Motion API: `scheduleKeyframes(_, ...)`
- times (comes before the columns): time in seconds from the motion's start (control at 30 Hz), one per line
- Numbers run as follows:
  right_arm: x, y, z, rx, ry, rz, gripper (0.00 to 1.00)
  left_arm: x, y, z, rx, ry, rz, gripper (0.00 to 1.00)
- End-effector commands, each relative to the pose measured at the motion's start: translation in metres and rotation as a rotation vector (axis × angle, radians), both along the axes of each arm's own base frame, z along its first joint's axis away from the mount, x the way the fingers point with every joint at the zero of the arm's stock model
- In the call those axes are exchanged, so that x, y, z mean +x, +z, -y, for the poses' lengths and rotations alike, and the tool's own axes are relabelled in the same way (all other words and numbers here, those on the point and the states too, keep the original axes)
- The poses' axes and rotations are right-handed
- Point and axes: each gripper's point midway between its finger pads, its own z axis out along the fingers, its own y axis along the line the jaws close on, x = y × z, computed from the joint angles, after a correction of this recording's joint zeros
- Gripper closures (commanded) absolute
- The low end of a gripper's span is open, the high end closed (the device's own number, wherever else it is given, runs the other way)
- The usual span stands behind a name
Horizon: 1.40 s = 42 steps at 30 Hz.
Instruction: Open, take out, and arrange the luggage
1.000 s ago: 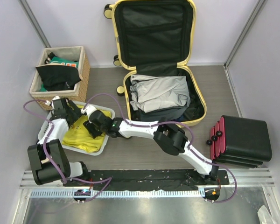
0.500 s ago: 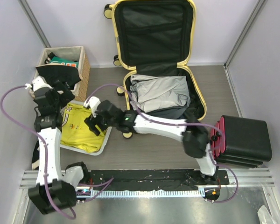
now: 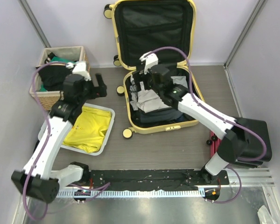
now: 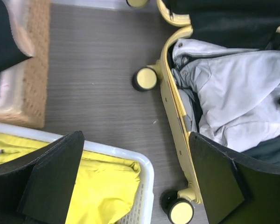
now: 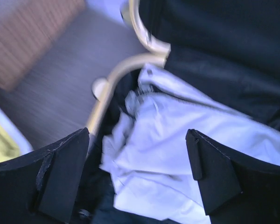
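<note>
Luggage (image 3: 154, 32), a large pale-yellow hard-shell suitcase with black fabric lining, lies open at the far centre of a grey wood-grain table (image 3: 168, 149). Its lid stands up against the far wall. Its base rests flat on the table and holds a crumpled pale-grey garment (image 3: 151, 100) on top of darker clothing.

The right gripper (image 3: 142, 85) hangs over the left part of the suitcase base, well above the pale-grey garment. Its two black fingers are spread wide with nothing between them. The right wrist view is blurred, but it shows the same spread fingers over the garment (image 5: 177, 140).

The left gripper (image 3: 100, 88) is above bare table, between a woven wicker basket (image 3: 42, 95) at far left and the suitcase's left rim (image 4: 170, 88). Its fingers are also wide apart and empty.

A cream-and-black caster wheel (image 4: 144, 78) sticks out from that rim. Near left sits a white plastic tray (image 3: 111, 121) holding a bright yellow garment (image 3: 91, 128). The basket holds black and green clothing. A smaller black hard case with a red edge (image 3: 245, 135) lies at near right, apart from the suitcase.
</note>
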Motion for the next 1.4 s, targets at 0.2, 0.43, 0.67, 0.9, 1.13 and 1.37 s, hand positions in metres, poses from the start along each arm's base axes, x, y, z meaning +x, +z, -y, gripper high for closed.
scheduleKeyframes(0.2,0.029,-0.141,-0.011,-0.32,0.012,-0.211,0.06,0.044,0.001,0.041,-0.114,-0.175,-0.053,0.0)
scheduleKeyframes(0.43,0.028,-0.189,-0.015,-0.362,0.024,-0.291,0.06,0.049,-0.033,0.041,-0.259,-0.216,-0.153,0.0)
scheduleKeyframes(0.67,0.015,-0.23,-0.031,-0.314,0.085,-0.411,0.06,0.047,-0.043,0.041,-0.259,-0.218,-0.179,0.0)
scheduleKeyframes(0.9,0.026,-0.263,-0.007,-0.353,-0.112,-0.449,0.08,0.045,-0.045,0.044,-0.27,-0.228,-0.189,0.0)
scheduleKeyframes(1.13,0.032,-0.299,0.035,-0.412,-0.29,-0.48,0.76,0.045,-0.053,0.059,-0.323,-0.287,-0.205,0.0)
scheduleKeyframes(1.37,0.034,-0.244,0.034,-0.027,-0.157,-0.481,0.99,0.039,-0.059,0.079,-0.31,-0.331,-0.225,0.0)
